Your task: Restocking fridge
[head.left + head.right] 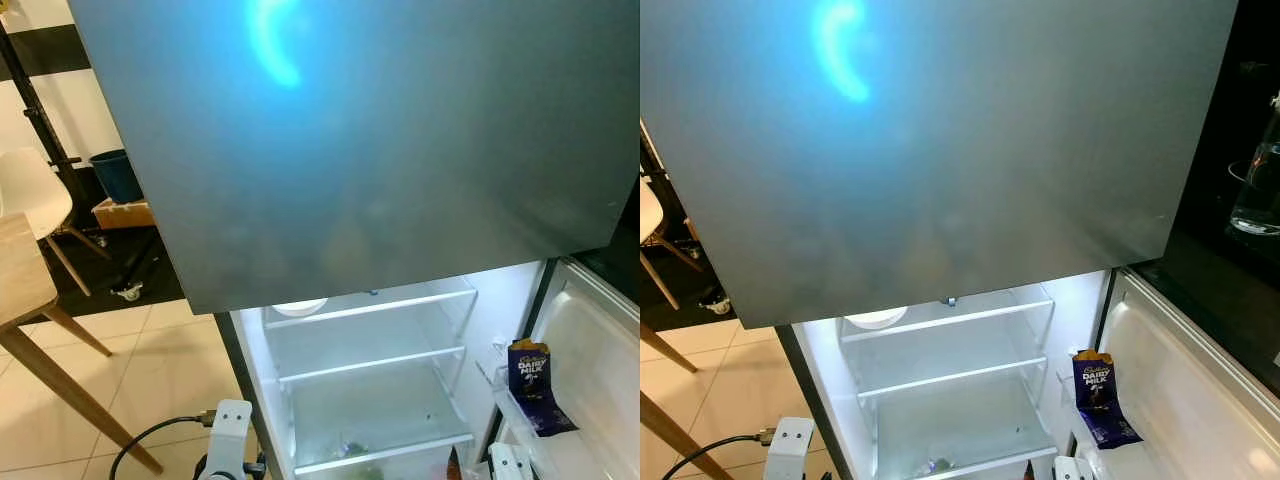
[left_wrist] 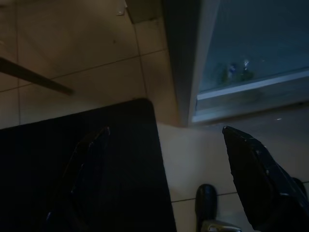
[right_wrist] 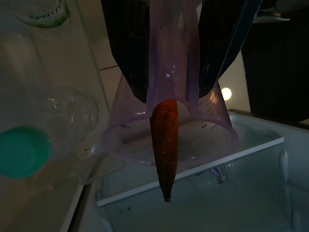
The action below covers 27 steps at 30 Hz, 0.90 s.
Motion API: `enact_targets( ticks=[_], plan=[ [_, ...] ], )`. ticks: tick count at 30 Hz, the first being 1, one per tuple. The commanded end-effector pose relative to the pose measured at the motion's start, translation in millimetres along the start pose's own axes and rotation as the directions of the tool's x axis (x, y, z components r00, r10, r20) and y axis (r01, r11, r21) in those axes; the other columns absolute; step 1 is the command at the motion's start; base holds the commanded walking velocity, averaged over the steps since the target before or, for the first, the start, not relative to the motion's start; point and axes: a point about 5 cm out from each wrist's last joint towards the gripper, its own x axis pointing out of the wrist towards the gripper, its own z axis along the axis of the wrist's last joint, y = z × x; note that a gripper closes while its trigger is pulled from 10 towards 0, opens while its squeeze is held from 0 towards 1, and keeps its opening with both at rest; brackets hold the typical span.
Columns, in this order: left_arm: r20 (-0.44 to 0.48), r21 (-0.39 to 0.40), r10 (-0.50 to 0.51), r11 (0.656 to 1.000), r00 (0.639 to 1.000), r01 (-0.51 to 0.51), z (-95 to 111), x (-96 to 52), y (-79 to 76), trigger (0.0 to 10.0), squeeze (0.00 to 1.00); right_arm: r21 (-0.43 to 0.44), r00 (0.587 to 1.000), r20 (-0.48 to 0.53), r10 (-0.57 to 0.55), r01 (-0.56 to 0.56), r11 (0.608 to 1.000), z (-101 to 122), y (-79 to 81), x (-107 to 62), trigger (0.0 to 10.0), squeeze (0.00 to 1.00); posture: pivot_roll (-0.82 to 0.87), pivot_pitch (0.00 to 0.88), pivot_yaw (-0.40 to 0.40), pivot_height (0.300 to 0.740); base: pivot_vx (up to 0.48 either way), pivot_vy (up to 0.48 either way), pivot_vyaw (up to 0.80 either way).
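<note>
The fridge's lower compartment [image 1: 370,370] stands open and lit under the closed grey upper door [image 1: 350,140]. My right gripper [image 3: 174,63] is shut on a clear purple measuring cup [image 3: 212,130] with an orange carrot [image 3: 165,145] poking out of its mouth. The cup hangs tipped over a clear drawer [image 3: 203,193] low in the fridge. My left gripper [image 2: 169,159] is open and holds nothing; it hangs low over the floor tiles by the fridge's bottom corner. A purple Dairy Milk bag [image 1: 530,385] stands in the open door's rack [image 1: 585,360].
A white bowl [image 1: 300,306] sits on the top shelf. Bottles, one with a green cap [image 3: 21,152], lie beside the cup. A wooden table [image 1: 20,270], white chair [image 1: 30,190] and blue bin [image 1: 118,175] stand to the left. A glass jug [image 1: 1255,190] is at the right.
</note>
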Motion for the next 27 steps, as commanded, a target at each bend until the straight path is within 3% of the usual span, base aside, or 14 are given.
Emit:
enact_targets(
  ticks=[1, 4, 6, 15, 27],
  plan=[
    [-0.013, 0.026, -0.008, 1.0, 1.0, 0.008, -1, -0.3, 4.1, 10.0, 0.0, 0.008, 0.998, 0.062, -0.013, 0.012, 1.0, 10, -4.7, 0.4, 10.0, 0.0, -0.07, 0.07, 0.055, 0.74, 0.0, 0.0, 0.0],
    [-0.047, 0.05, -0.013, 0.999, 0.999, 0.015, -8, -1.5, 6.4, 10.0, 0.0, -0.056, 0.998, 0.057, 0.034, -0.031, 0.998, 11, 2.1, 1.5, 10.0, 0.0, -0.06, 0.063, 0.052, 0.74, 0.0, 0.0, 0.0],
    [-0.047, 0.022, 0.01, 1.0, 0.999, -0.009, -9, -2.4, 10.0, 10.0, 0.0, -0.129, 0.997, 0.046, 0.06, -0.054, 0.99, 12, 5.4, 2.2, 10.0, 0.0, -0.07, 0.077, 0.065, 0.74, 0.0, 0.0, 0.0],
    [-0.038, 0.017, 0.008, 1.0, 0.999, -0.008, -15, -4.5, 5.2, 10.0, 0.0, -0.181, 0.995, 0.053, 0.082, -0.071, 0.981, 19, 5.4, 4.1, 10.0, 0.0, -0.06, 0.075, 0.019, 0.74, 0.0, 0.0, 0.0],
    [-0.038, 0.011, 0.009, 1.0, 0.999, -0.009, -20, -6.3, 5.7, 10.0, 0.0, -0.173, 0.995, 0.069, 0.076, -0.063, 0.983, 22, 0.7, 3.9, 10.0, 0.0, -0.05, 0.067, -0.006, 0.74, 0.0, 0.0, 0.0]
  ],
)
